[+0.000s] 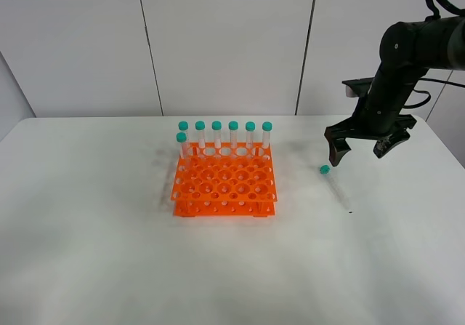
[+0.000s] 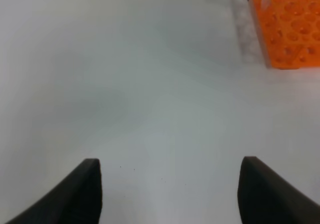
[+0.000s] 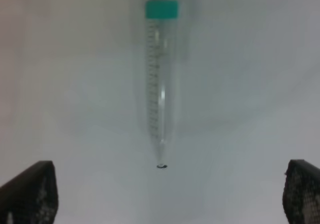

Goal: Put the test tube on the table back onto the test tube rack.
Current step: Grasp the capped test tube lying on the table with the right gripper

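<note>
Counts: one test tube rack (image 1: 225,183), seven capped tubes (image 1: 233,134) standing in it, and one loose test tube (image 1: 336,188) lying flat on the table (image 1: 87,230). Six of the racked tubes fill the back row and the seventh stands one row forward at the row's left end; the other holes are open.

Right gripper (image 1: 357,153): jaws spread wide, holding nothing, hanging above the table. The loose tube lies just below and ahead of them, lined up with the gap, pointed tip toward the jaws and teal cap away, touching neither finger.

Left gripper (image 2: 170,194): jaws also wide apart, nothing between them but bare table. The rack's corner is ahead and off to one side, well apart.

Room: white surface shows between tube and rack, and between tube and the table's right edge.
</note>
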`<state>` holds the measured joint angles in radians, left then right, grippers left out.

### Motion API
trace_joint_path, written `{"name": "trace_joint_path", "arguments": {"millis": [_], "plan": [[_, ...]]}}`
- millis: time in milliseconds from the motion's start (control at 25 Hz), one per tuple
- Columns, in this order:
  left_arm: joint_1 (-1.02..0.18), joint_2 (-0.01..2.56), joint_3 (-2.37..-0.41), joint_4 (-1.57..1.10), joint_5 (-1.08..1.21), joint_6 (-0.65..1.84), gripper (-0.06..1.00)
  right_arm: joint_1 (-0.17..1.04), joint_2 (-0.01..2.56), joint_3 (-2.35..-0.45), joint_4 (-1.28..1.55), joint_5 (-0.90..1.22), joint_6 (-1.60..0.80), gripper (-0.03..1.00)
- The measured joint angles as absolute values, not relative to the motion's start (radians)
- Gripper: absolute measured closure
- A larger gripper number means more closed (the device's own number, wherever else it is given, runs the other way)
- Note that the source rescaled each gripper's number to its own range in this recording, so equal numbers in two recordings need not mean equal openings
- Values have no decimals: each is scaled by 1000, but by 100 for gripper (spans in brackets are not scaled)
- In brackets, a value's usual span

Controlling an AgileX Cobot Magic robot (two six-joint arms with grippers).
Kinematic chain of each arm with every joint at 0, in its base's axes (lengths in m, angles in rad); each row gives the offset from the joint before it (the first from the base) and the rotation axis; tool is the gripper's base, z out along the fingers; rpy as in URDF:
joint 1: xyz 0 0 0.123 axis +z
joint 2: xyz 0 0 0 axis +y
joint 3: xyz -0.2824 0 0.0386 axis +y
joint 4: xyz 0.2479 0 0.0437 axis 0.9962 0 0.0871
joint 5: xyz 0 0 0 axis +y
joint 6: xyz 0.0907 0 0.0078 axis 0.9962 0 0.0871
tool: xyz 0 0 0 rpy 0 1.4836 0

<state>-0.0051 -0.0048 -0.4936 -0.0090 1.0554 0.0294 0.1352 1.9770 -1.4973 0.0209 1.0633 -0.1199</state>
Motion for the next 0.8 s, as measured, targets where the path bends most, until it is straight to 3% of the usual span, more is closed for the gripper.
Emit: {"name": "trace_joint_path", "arguments": {"millis": [800], "plan": [[-5, -5, -494, -9, 1055, 29, 15, 158, 2184, -1501, 24, 952, -87, -3]]}}
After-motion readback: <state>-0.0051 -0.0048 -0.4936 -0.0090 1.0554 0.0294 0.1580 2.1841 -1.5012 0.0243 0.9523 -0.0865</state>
